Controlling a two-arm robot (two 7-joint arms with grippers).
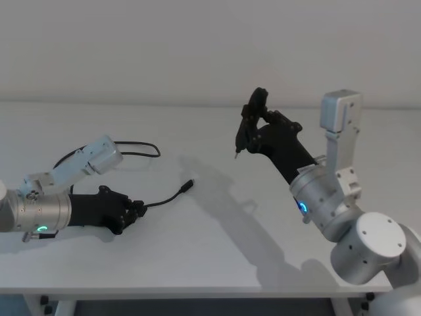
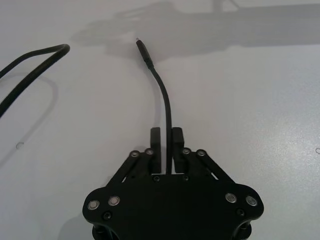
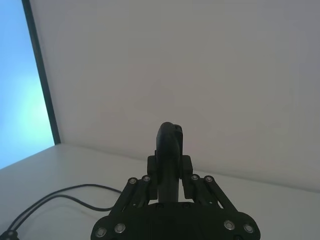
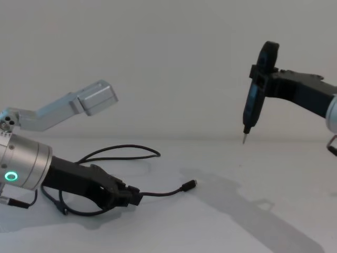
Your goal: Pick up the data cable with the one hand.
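Low over the white table (image 1: 230,263), the left gripper (image 4: 134,199) reaches forward on its silver wrist (image 4: 23,163), whose ring is lit green. Its two black fingers (image 2: 156,137) are pinched together on the cable (image 2: 165,100), which passes straight between them. Behind the hand, the rest of the cable lies on the table in loose loops that curve past the wrist. Ahead of the fingertips, a short free length bends up and away to the plug (image 4: 189,185), near the hand on its right. Whether the plug touches the table cannot be told. Well to the right of the hand and high above the table, the right gripper (image 4: 266,79) is clamped on a slim black tool (image 4: 251,110). The tool hangs almost upright with its thin tip pointing down, well apart from the cable.
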